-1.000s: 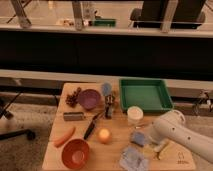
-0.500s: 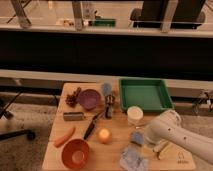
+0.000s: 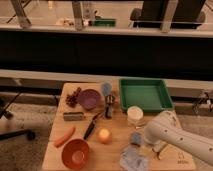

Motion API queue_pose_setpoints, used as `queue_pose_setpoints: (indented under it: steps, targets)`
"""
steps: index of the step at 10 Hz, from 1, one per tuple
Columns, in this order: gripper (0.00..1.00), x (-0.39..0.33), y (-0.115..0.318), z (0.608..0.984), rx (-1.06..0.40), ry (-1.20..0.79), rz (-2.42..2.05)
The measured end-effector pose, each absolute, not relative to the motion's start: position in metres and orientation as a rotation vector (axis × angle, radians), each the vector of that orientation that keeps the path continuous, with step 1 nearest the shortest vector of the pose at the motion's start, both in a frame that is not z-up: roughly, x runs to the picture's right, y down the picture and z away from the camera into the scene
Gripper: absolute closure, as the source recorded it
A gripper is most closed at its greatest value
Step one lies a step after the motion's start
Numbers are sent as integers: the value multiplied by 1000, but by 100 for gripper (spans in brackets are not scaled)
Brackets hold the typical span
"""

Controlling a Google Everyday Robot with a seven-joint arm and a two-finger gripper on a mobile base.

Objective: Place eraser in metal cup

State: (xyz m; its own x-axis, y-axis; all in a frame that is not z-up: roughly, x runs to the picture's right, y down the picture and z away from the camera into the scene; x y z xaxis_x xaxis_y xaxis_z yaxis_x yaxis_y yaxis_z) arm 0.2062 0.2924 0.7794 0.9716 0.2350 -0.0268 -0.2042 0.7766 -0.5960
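Pincer (image 3: 155, 147) was low at front right of surface (image 3: 119, 124), tucked under white arm (image 3: 170, 132) and mostly hidden; open or closed, cannot tell. Small grey-blue eraser (image 3: 136, 138) lay on surface just left of pincer; touching or not, unclear. Further back stood metal cup (image 3: 109, 101), upright, between purple bowl (image 3: 89, 99) and white cup (image 3: 134, 115), well apart from eraser.

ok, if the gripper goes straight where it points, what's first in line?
The gripper, low at the front right of the table, seems to point down: likely the small pale block beside the blue packet. Depth unclear.
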Motion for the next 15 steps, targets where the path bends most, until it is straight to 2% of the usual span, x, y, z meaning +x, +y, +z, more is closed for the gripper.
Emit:
queue_pose_setpoints:
  steps: [5, 6, 10, 15]
  targets:
    - [97, 204, 292, 777, -641, -65, 228]
    - [100, 203, 291, 775, -644, -69, 226]
    - [100, 199, 281, 763, -653, -81, 212]
    - [100, 195, 249, 737, -632, -135, 214]
